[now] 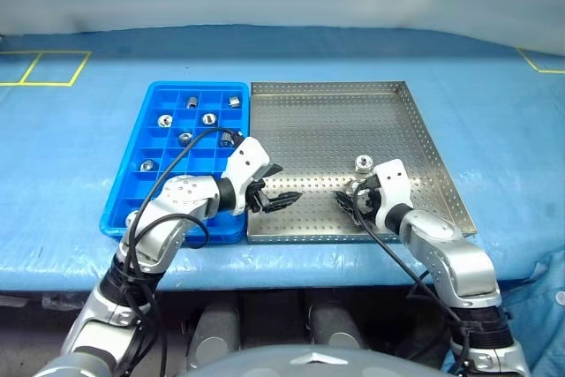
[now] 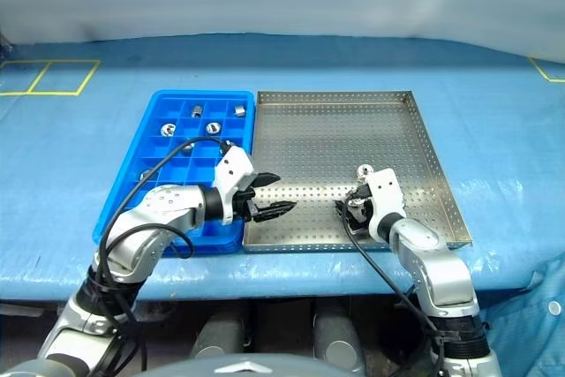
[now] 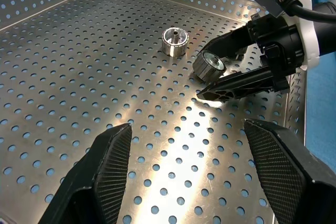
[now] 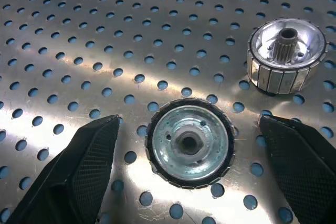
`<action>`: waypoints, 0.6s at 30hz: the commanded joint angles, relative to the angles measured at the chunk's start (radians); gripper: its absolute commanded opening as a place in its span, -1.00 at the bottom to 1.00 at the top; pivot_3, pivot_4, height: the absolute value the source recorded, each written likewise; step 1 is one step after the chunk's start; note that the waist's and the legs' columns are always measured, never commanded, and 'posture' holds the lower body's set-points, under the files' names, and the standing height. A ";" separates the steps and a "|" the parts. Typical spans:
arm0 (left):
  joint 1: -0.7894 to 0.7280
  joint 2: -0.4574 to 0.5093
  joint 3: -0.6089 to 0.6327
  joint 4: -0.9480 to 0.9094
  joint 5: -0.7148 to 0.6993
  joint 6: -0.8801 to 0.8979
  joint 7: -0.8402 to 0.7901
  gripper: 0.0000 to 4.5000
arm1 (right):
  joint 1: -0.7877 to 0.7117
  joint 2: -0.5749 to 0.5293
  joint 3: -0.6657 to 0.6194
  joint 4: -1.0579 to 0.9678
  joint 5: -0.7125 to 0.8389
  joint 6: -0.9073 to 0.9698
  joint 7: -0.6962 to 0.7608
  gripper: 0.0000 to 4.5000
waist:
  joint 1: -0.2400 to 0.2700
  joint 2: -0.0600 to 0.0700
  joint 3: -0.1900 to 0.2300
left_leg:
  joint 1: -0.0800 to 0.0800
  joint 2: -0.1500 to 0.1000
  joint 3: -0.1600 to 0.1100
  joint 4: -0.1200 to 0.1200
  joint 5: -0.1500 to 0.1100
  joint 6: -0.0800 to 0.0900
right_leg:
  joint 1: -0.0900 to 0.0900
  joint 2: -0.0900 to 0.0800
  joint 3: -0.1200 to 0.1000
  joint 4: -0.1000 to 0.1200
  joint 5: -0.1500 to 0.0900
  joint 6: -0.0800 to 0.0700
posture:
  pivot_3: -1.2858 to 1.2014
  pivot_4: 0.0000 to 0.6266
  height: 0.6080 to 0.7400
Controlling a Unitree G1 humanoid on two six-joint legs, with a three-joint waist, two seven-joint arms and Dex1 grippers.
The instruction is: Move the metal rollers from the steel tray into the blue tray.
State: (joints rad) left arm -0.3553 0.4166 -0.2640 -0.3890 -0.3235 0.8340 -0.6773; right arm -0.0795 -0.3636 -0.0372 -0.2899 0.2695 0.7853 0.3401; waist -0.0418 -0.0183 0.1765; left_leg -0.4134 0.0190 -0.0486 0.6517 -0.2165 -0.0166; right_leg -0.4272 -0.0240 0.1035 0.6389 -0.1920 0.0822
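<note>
The steel tray [image 1: 327,121] lies right of the blue tray [image 1: 119,193], their long sides touching. Two metal rollers are on the steel tray's front right. One roller [image 4: 286,56] stands upright. The other roller [image 4: 189,142] lies between the fingers of my right gripper [image 4: 189,121], which is open around it and just above the perforated floor. My left gripper [image 1: 278,196] hovers open and empty over the steel tray's front left corner, pointing toward the right gripper [image 3: 231,72]. Several rollers [image 1: 208,118] sit in compartments of the blue tray.
Both trays rest on a table covered in blue cloth [image 1: 494,112], close to its front edge. Yellow tape lines [image 1: 53,68] mark the cloth at far left and far right. The back half of the steel tray is bare.
</note>
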 commanded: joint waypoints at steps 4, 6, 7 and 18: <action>0.006 0.003 0.004 -0.007 0.004 -0.023 0.014 0.65 | -0.027 0.027 -0.029 0.014 0.017 -0.031 -0.010 0.59 | -0.001 0.000 0.000 | 0.000 0.000 0.000 0.000 0.000 0.000 | 0.000 0.000 0.000 0.000 0.000 0.000 | 0.06 -0.52 1.00; 0.014 0.006 0.011 -0.010 0.001 -0.022 0.019 0.65 | -0.029 0.025 -0.026 0.009 0.018 -0.031 -0.009 0.29 | -0.001 0.000 0.000 | 0.000 0.000 0.000 -0.001 0.000 0.000 | 0.000 0.000 0.000 0.000 0.000 0.000 | 0.07 -0.52 1.00; 0.019 0.008 0.016 -0.012 -0.001 -0.022 0.022 0.65 | -0.030 0.023 -0.025 0.006 0.018 -0.032 -0.007 0.16 | -0.001 0.000 0.000 | 0.000 0.000 0.000 -0.001 0.000 0.000 | 0.000 0.000 0.000 0.000 0.000 0.000 | 0.07 -0.52 1.00; 0.080 0.045 0.105 -0.084 -0.047 0.025 0.049 0.65 | -0.101 0.011 0.033 -0.059 0.018 -0.042 0.039 -0.17 | 0.002 0.000 0.000 | 0.000 0.001 0.000 -0.002 0.000 0.000 | -0.001 0.001 0.000 0.000 0.000 -0.001 | 0.11 -0.52 1.00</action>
State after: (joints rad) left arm -0.2797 0.4562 -0.1983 -0.4110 -0.3547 0.8560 -0.6345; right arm -0.1525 -0.3476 -0.0079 -0.2978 0.2819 0.7674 0.3720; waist -0.0395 -0.0181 0.1765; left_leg -0.4132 0.0199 -0.0489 0.6493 -0.2165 -0.0166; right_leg -0.4282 -0.0232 0.1035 0.6388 -0.1925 0.0813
